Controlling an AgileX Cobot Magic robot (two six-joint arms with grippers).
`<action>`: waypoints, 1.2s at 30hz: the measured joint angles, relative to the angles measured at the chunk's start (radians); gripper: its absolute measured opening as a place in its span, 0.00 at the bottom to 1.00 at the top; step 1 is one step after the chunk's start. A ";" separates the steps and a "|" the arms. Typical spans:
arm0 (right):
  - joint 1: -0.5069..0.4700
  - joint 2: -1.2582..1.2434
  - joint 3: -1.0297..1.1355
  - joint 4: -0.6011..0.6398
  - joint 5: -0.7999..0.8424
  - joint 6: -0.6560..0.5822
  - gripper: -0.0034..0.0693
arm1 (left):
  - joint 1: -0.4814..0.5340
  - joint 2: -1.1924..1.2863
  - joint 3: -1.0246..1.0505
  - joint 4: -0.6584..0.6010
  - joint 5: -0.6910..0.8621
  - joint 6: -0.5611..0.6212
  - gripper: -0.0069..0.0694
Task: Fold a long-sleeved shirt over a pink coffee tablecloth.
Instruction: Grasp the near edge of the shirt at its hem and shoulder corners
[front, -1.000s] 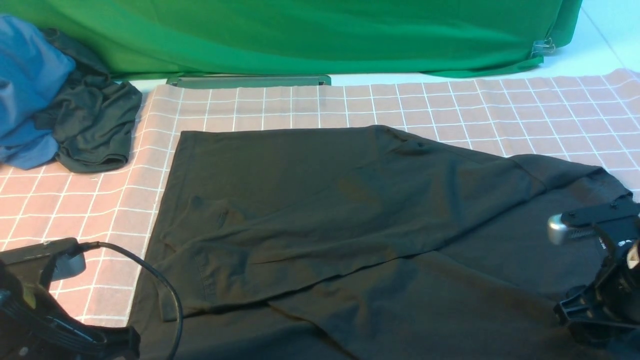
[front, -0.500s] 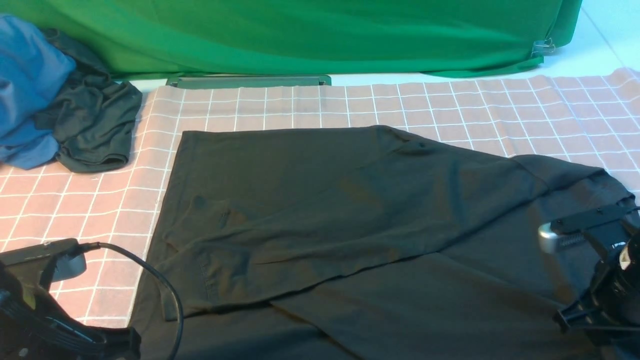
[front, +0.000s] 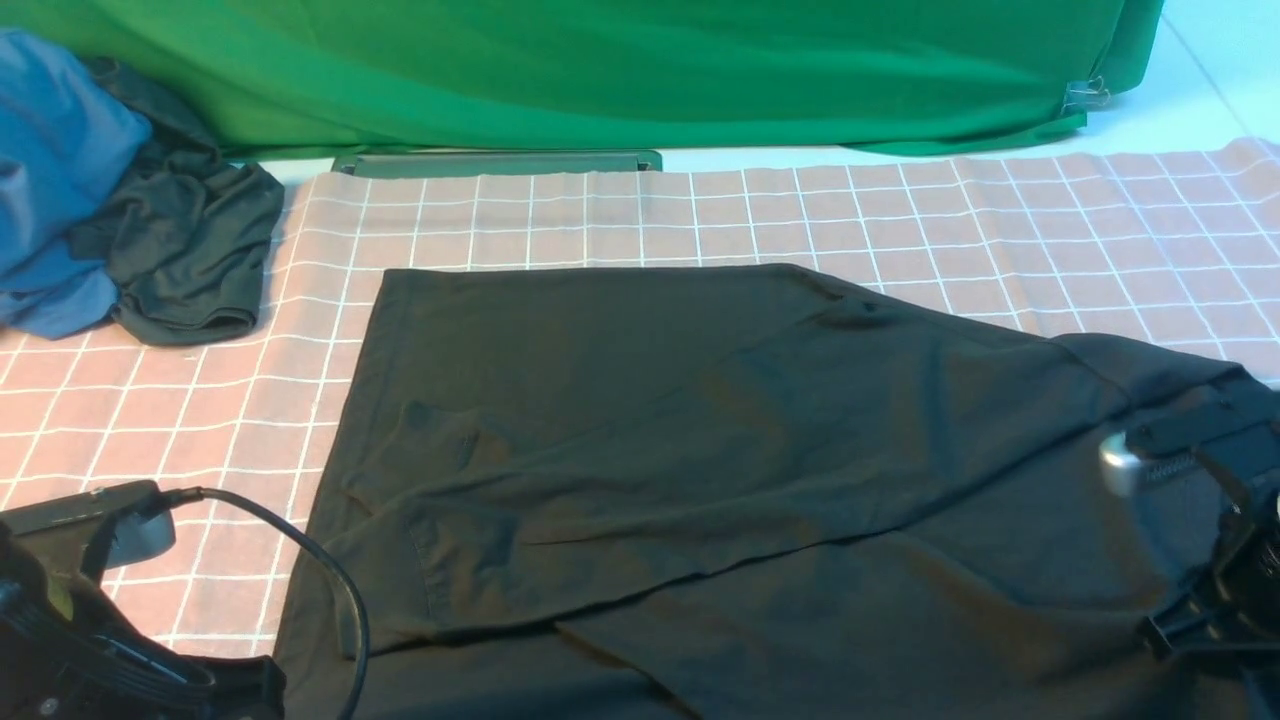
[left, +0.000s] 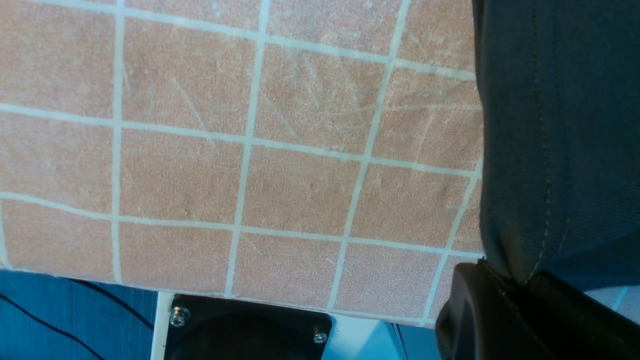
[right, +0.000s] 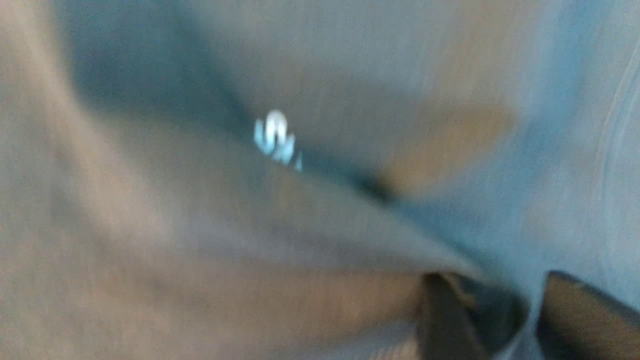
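Observation:
The long-sleeved shirt (front: 700, 450), black, lies spread on the pink coffee tablecloth (front: 700, 210), with one side folded slantwise over its middle. Its print is hidden. My left arm (front: 80, 620) sits at the near left. In the left wrist view my left gripper (left: 520, 285) is shut on the stitched hem of the shirt (left: 550, 125), above the tablecloth (left: 250, 150). My right arm (front: 1210, 480) is at the shirt's right end. The right wrist view is blurred. There my right gripper (right: 510, 315) has a fold of the shirt (right: 250, 240) between its fingers.
A blue garment (front: 50, 170) and a smaller dark grey-green garment (front: 180, 250) are heaped at the far left. The green backdrop cloth (front: 600, 70) hangs along the back above a dark bar (front: 500, 162). A black cable (front: 330, 580) loops over the shirt's near left.
The whole shirt has slid a little to the right and toward me. My right arm dipped left, then drew back right. The left arm has barely moved.

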 joint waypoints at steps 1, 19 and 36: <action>0.000 0.003 -0.004 -0.001 -0.003 0.010 0.55 | 0.000 0.000 0.000 0.000 0.001 0.000 0.13; 0.000 -0.180 0.146 0.234 0.146 -0.019 0.67 | 0.000 0.000 0.000 0.000 -0.007 0.000 0.13; -0.001 -0.049 0.179 0.254 -0.062 -0.014 0.41 | 0.000 0.000 0.000 -0.001 -0.040 0.000 0.13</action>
